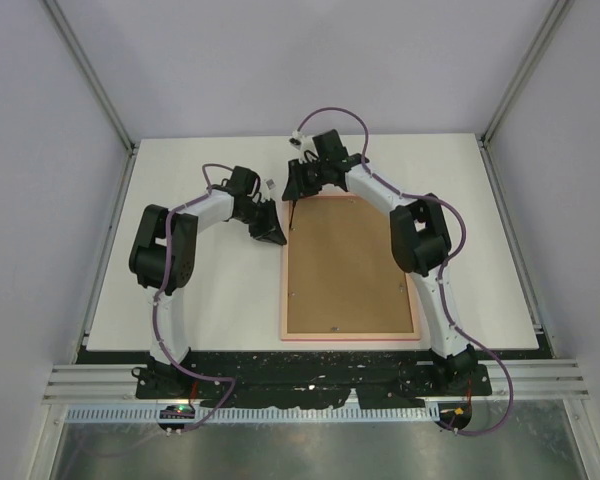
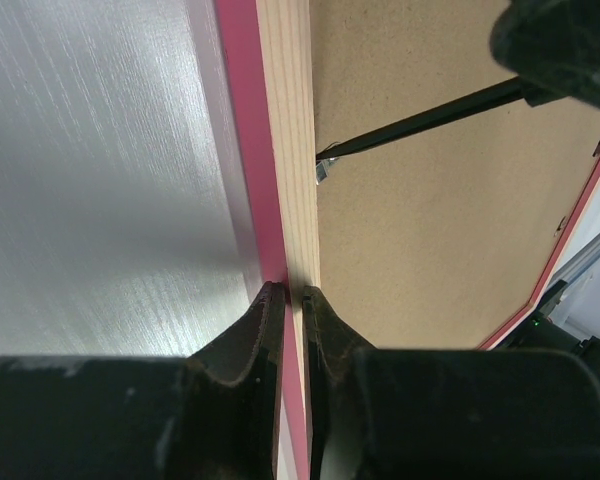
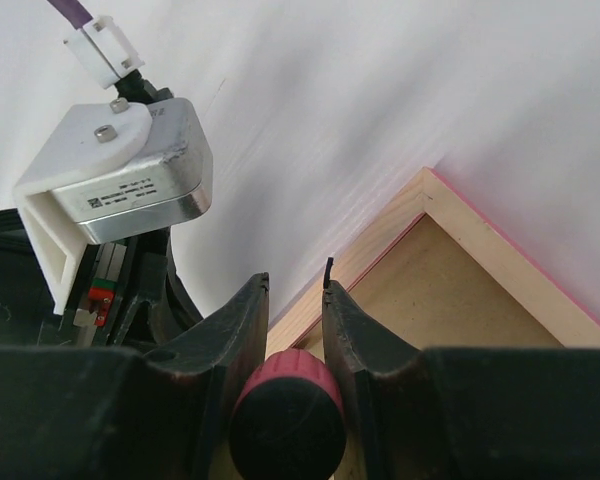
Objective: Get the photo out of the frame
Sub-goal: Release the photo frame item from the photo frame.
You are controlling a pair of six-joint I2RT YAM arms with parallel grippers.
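Observation:
The frame [image 1: 284, 290] lies face down on the white table, its brown back board [image 1: 348, 265] up; the photo is hidden beneath. My left gripper [image 1: 271, 236] is at the frame's left side near the far corner. In the left wrist view its jaws [image 2: 287, 295] are closed on the pink and wood rim [image 2: 245, 120]. My right gripper [image 1: 296, 190] is over the far left corner, shut on a red-handled tool [image 3: 285, 400]. The tool's black shaft [image 2: 420, 120] reaches down to a small metal tab [image 2: 325, 168] at the board's edge.
Small hanger clips [image 1: 398, 292] sit near the back board's right edge. The left arm's white wrist housing [image 3: 120, 170] is close beside my right gripper. Cage posts and walls surround the table [image 1: 200, 290].

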